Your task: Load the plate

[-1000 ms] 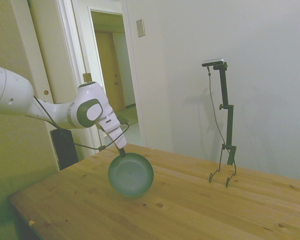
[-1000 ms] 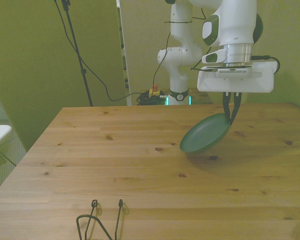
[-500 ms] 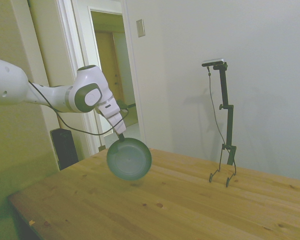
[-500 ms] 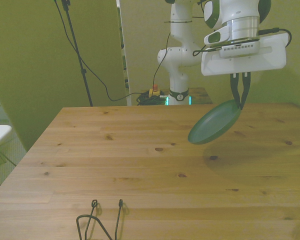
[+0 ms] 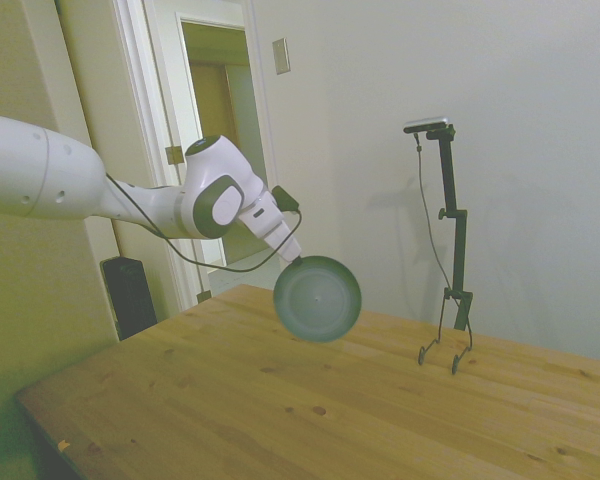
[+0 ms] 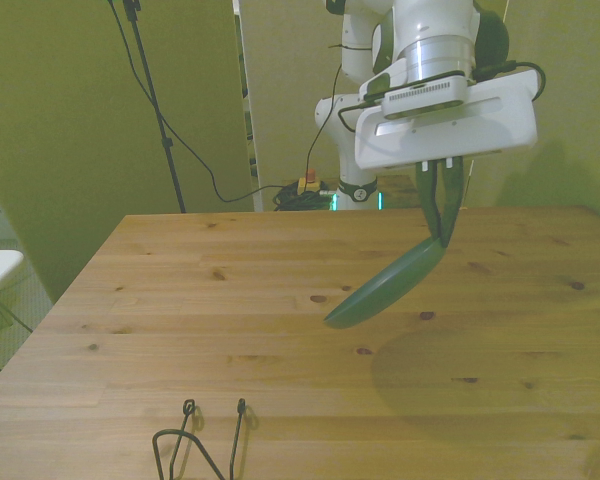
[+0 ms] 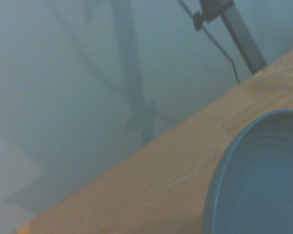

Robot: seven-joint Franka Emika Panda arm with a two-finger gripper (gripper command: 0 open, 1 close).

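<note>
While the plate (image 6: pixel 385 288) is carried well above the wooden table (image 6: pixel 180 300), it is pinched by its upper rim in the gripper (image 6: pixel 442 232). It is hung steeply tilted below the fingers, and the wire rack (image 6: pixel 200 440) is seen well apart, at the near edge.

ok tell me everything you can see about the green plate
The plate is round, shallow and dark green, with a raised rim and a paler grey-green inner face that faces the side camera. Its surface looks smooth and matte. It hangs in the air, steeply tilted, clear of the wooden table, where it casts a soft shadow. Only the end effector touches it, pinching the upper rim. The wrist view shows part of its ringed inner face.
</note>
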